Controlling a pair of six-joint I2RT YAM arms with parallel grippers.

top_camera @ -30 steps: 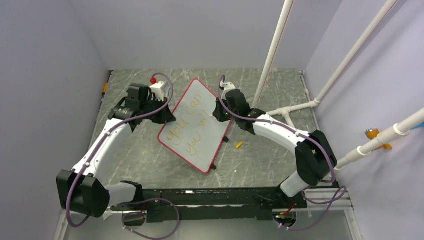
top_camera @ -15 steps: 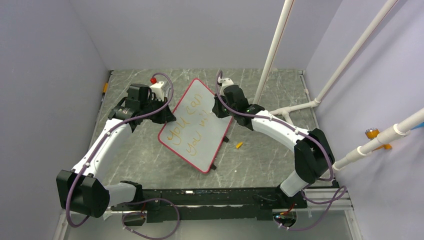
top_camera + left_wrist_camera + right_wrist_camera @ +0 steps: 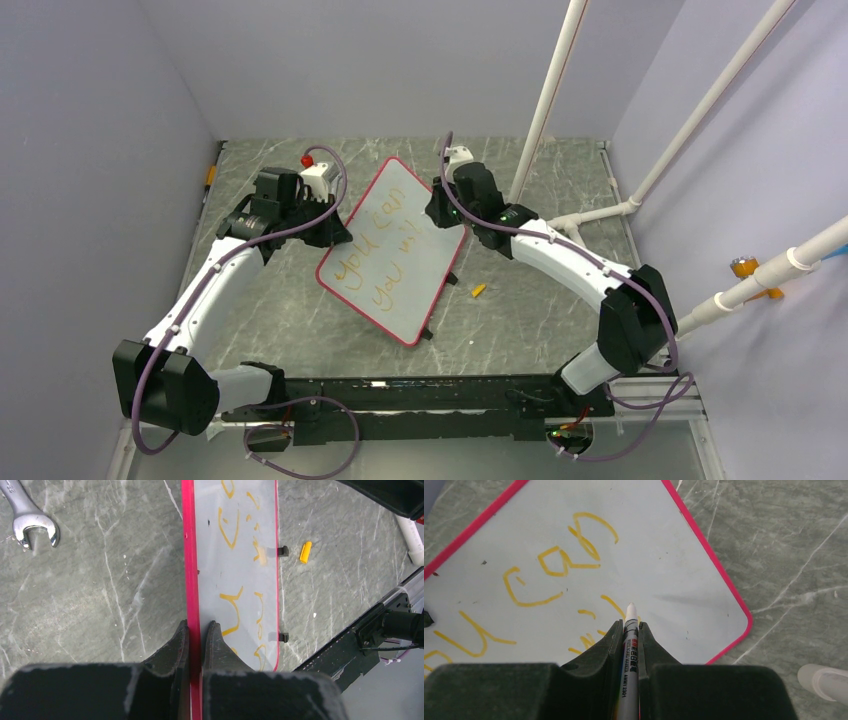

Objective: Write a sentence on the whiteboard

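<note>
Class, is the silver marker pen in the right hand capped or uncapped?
Uncapped: the silver marker pen clamped in the right hand shows a bare pointed tip, and a small orange cap-like piece lies on the grey table.

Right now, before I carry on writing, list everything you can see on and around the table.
whiteboard: one, white with a red-pink frame, lying diagonally mid-table
sentence: two lines, orange, on the whiteboard
marker: one, pale barrel, tip over the second line
cap-like piece: one, orange, on the table right of the board
wrench: one, silver, on the table left of the board
pipes: several, white, back and right
table: one, grey marbled
left gripper: black, shut on the whiteboard's frame
right gripper: black, shut on the marker
</note>
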